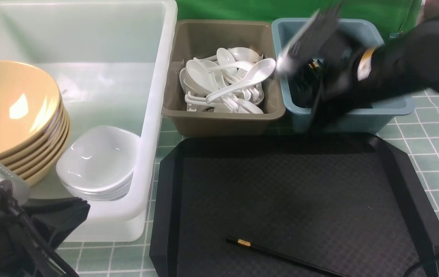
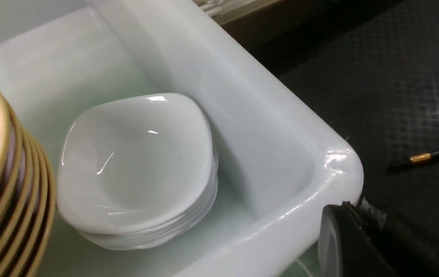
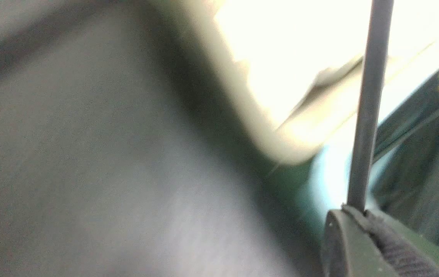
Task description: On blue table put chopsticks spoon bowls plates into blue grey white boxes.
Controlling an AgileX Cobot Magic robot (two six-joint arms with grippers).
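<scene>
right tool [image 3: 354, 217] pinches a black chopstick [image 3: 367, 115] that juts past its tips, the blue bin [image 1: 373, 119] just under the tool — line the stick up with the bin's long side and go low before releasing — so it doesn't bounce out.

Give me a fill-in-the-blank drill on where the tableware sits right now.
The white spoons lie piled in the middle bin, coloured ___.
One chopstick lies alone on the black ___.
Inside the white tub, the plates are stacked beside the tan ___.
The right claw grips another chopstick over the rightmost bin, coloured ___.
Missing words: grey-brown; tray; bowls; blue.
</scene>
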